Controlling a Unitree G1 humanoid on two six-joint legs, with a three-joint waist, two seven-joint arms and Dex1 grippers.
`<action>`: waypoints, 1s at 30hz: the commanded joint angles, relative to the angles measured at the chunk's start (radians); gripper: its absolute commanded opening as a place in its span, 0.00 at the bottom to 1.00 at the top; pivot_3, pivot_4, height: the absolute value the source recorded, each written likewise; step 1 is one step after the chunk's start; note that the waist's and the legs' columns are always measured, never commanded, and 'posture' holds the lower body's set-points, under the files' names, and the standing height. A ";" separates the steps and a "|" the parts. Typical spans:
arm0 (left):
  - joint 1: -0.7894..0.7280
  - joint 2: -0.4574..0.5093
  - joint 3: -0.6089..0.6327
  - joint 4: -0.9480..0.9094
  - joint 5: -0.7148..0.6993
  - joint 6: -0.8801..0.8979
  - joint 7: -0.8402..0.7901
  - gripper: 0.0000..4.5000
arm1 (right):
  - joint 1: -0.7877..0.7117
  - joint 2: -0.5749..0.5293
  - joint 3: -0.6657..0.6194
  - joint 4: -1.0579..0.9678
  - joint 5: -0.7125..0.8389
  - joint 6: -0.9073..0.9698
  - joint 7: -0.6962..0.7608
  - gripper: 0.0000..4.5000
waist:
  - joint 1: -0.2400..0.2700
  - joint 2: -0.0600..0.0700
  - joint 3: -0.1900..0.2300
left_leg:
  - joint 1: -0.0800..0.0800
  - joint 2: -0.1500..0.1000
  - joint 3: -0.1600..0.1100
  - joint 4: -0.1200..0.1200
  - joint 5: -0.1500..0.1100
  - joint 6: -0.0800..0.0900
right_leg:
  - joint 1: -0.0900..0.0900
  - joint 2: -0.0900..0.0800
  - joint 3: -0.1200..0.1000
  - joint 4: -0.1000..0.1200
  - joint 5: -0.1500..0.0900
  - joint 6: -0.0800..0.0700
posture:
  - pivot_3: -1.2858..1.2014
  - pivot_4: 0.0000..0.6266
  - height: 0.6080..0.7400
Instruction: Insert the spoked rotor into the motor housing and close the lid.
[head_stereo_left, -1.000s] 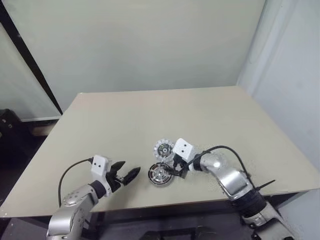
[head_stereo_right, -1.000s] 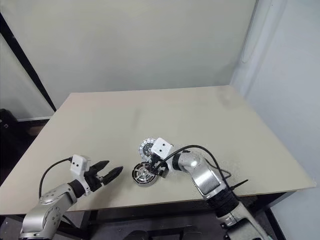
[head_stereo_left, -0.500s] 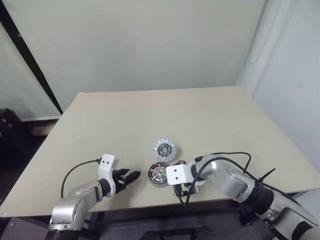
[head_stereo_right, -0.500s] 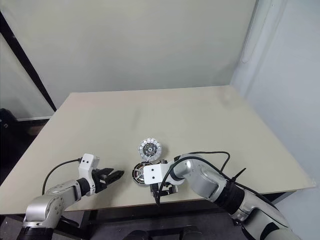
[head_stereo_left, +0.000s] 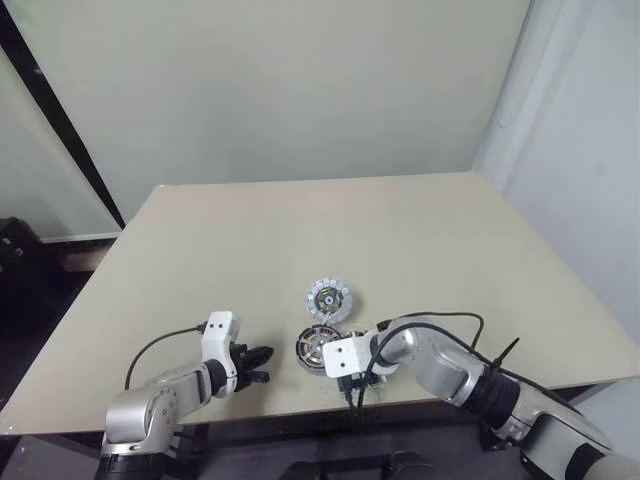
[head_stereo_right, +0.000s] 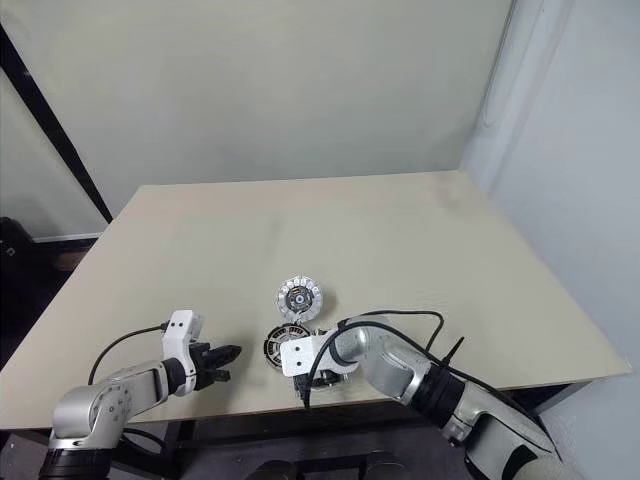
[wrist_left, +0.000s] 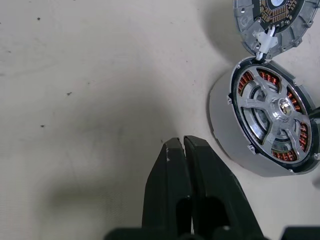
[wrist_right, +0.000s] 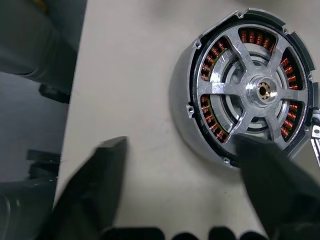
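Spoked rotor (wrist_right: 255, 95) inside motor housing (wrist_left: 225, 135)

You see the motor housing (wrist_left: 225, 131) as matt, satin-grey metal, with glossy copper-coloured windings showing between the brighter, machined silver spokes of the spoked rotor (wrist_right: 260, 91), whose hub has a small brassy centre. The lid (wrist_left: 272, 22) looks like rough-cast pale metal. The table (wrist_left: 90, 80) is a smooth, matt beige surface with a few dark specks, and the left gripper's fingers (wrist_left: 172, 170) look like matt black plastic.
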 joint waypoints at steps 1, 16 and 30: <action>-0.008 0.005 0.014 -0.044 -0.005 -0.013 0.001 0.00 | -0.001 0.014 -0.021 0.012 -0.021 -0.028 -0.018 0.47 | 0.000 0.000 0.000 | 0.000 0.000 0.000 0.000 0.000 0.000 | 0.000 0.000 0.000 0.000 0.000 0.000 | 0.52 0.00 1.00; 0.053 0.077 -0.045 -0.065 -0.013 -0.106 -0.177 0.00 | 0.053 0.117 -0.083 -0.099 0.073 0.131 0.074 0.00 | -0.001 -0.001 0.000 | 0.001 0.001 0.001 0.000 -0.001 -0.002 | -0.001 0.000 0.000 0.001 0.000 -0.001 | 0.52 0.00 1.00; 0.165 0.169 -0.046 0.006 0.008 -0.519 -0.571 0.00 | -0.014 0.188 -0.096 -0.040 0.147 0.289 0.118 0.00 | -0.001 0.000 0.000 | 0.000 0.002 0.002 -0.001 -0.001 -0.002 | -0.002 0.000 0.000 0.000 -0.001 -0.004 | 0.52 0.00 1.00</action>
